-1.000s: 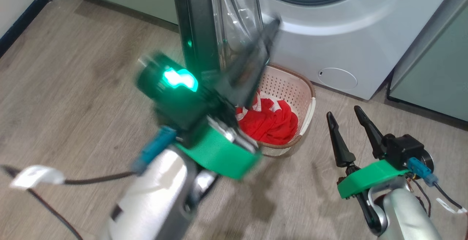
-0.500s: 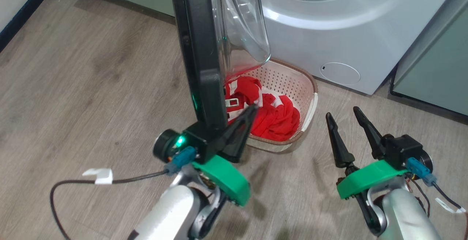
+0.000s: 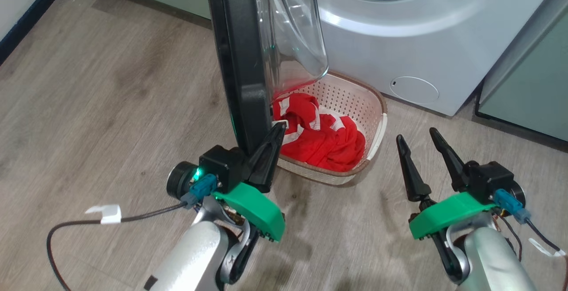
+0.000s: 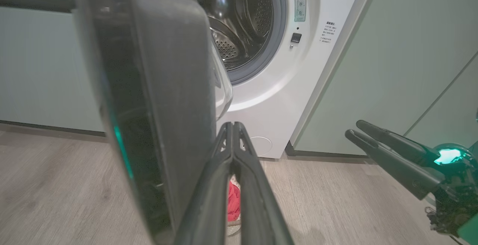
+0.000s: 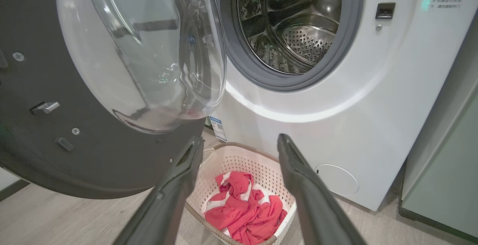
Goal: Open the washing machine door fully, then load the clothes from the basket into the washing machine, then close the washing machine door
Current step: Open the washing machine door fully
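washing machine (image 3: 399,38): upper right of head view, drum (image 5: 295,32) bare in both wrist views.
washing machine door (image 3: 237,60): swung out, edge-on at upper centre, roughly square to the machine front, glass bowl (image 3: 295,25) overhanging the basket's upper-left end.
basket (image 3: 350,100): on the floor (image 3: 111,104) at centre frame, just below the door, close in front of the machine.
clothes (image 3: 328,142): one red heap inside the basket, none loaded.
left gripper (image 3: 278,127): clenched, empty, tips just beside the door's lower edge at the basket's left rim; touching the door or not, can't tell.
right gripper (image 3: 417,135): released, empty, lower right, apart from the basket.
Looks like door-opening about done, maybe short of fully wide; loading not begun. Next probably calls for the clenched left gripper to push the door wider, then a released gripper down onto the heap, clear of the glass bowl, with a deep pinch on thin-looking fabric.
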